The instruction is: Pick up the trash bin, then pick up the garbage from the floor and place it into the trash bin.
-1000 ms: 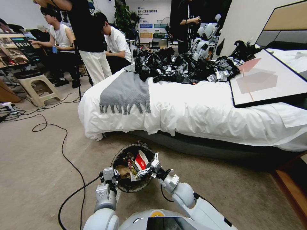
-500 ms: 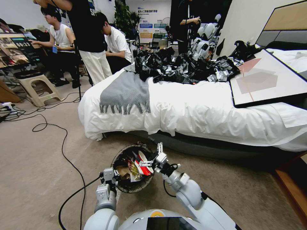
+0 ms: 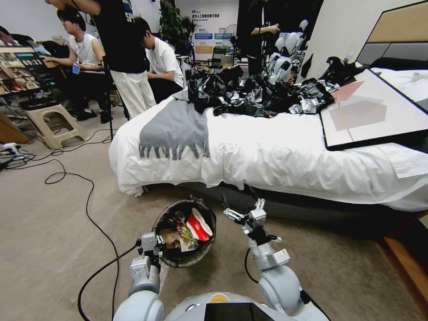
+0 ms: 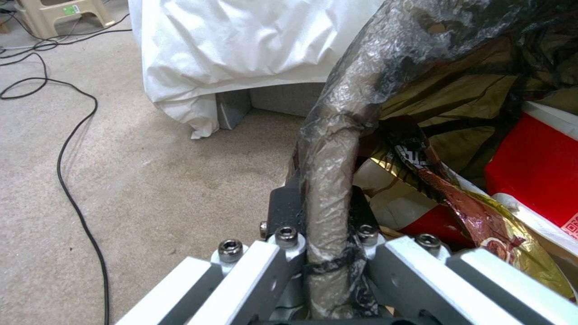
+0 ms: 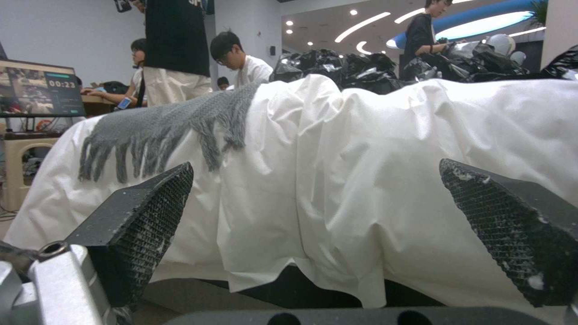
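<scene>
The trash bin (image 3: 166,216), round with a black bag over its rim, hangs just above the carpet in front of me. My left gripper (image 3: 154,244) is shut on its near rim; the left wrist view shows the bag-wrapped rim (image 4: 328,189) pinched between the fingers. Garbage lies inside the bin: a red-white packet (image 3: 198,225) (image 4: 533,158), a shiny brown-gold packet (image 4: 482,212) and brown paper (image 3: 171,238). My right gripper (image 3: 243,208) is open and holds nothing, to the right of the bin and pointing at the bed. Its black fingertips (image 5: 144,225) stand wide apart.
A bed (image 3: 276,151) with a white sheet stands close ahead, carrying a grey throw (image 3: 174,127), a heap of black bags (image 3: 249,93) and a white board (image 3: 370,111). A black cable (image 3: 89,209) snakes over the carpet at left. Wooden furniture (image 3: 410,263) is at right.
My right gripper has drawn back from over the bin and swung right toward the bed, open. The red-white packet stays in the bin. The left gripper keeps its hold on the rim.
</scene>
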### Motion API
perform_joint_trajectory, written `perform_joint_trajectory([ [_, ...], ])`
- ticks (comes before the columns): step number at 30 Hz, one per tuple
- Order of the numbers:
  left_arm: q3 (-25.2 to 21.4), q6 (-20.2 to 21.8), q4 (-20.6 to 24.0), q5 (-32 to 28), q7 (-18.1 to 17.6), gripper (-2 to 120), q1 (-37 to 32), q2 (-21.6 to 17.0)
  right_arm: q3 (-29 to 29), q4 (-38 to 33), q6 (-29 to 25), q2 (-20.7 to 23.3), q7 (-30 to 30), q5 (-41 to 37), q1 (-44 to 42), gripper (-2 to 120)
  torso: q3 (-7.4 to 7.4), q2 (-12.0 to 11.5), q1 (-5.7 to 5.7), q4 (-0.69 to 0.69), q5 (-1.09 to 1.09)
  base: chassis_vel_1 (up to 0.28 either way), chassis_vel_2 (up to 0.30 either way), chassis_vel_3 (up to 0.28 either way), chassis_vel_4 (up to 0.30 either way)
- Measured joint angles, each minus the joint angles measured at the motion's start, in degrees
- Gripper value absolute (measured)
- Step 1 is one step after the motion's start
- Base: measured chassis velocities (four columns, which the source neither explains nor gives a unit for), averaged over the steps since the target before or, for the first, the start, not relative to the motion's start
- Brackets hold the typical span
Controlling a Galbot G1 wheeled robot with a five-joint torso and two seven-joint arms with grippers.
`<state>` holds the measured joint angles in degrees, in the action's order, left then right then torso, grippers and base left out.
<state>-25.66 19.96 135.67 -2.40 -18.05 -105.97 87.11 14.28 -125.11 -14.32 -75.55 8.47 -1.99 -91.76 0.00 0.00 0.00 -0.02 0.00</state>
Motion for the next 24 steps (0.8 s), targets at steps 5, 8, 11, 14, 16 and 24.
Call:
perform_joint_trajectory([
  [5,-0.2,0.0,0.3,-0.2,-0.1,0,0.1,0.0,0.1,0.7,0.1,-0.4,0.3,0.0,0.4,100,0.00,0.0,0.00,0.01,0.00,0.000,0.000,0.000,0.000],
  [8,-0.2,0.0,0.3,-0.2,-0.1,0,0.1,0.1,0.1,0.8,0.2,-0.4,0.3,0.0,0.8,100,0.00,0.0,0.00,0.01,0.00,0.000,0.000,0.000,0.000],
  [11,-0.3,0.0,0.3,-0.2,-0.1,0,0.2,0.1,0.1,1.0,0.2,-0.4,0.4,-0.1,1.2,100,0.00,0.0,0.00,0.00,0.00,0.000,0.000,0.000,0.000],
  [14,-0.4,0.0,0.3,-0.2,-0.1,0,0.3,0.1,0.2,1.1,0.2,-0.3,0.5,-0.2,1.5,100,0.00,0.0,0.00,0.00,0.00,0.000,0.000,0.000,0.000],
  [16,-0.4,0.0,0.4,-0.2,-0.1,0,0.3,0.2,0.3,1.2,0.1,-0.2,0.5,-0.3,1.8,100,0.00,0.0,0.00,0.00,0.00,0.000,0.000,0.000,0.000],
  [24,-0.4,0.1,1.1,-0.2,-0.1,0,0.1,0.2,0.4,1.5,0.1,-0.2,0.5,-0.3,2.8,100,0.00,0.0,0.00,0.00,0.00,0.014,0.011,0.015,0.014],
])
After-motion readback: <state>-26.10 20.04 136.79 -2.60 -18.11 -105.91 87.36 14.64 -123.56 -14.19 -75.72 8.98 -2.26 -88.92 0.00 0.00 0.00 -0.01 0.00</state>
